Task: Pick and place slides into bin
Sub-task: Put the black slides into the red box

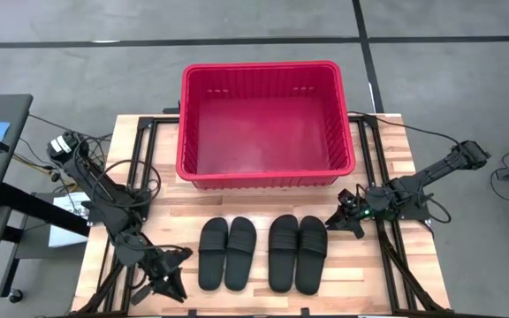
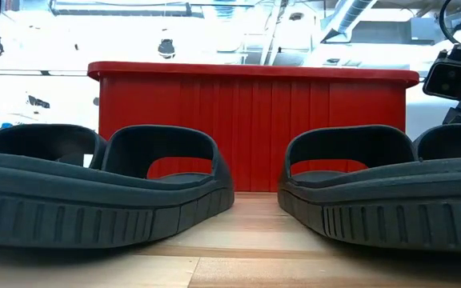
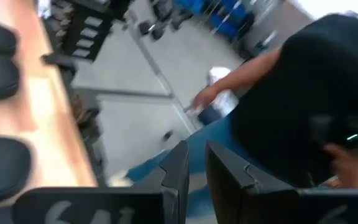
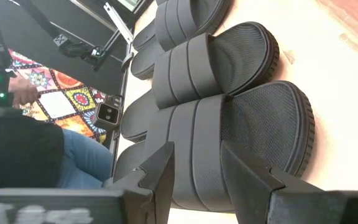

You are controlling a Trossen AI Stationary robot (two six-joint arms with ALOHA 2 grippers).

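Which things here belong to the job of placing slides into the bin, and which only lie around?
Belong to the job:
- four black slides, in two pairs on the table
- red bin, nothing in it
- left end effector and right end effector, both holding nothing

Only lying around:
- cables at the table's left
- patterned mat on the floor

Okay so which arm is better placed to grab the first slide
Right, probably. The right tool sits open beside the rightmost slide, its wrist view aimed along the slides. The left tool points off the table's front edge, away from them.
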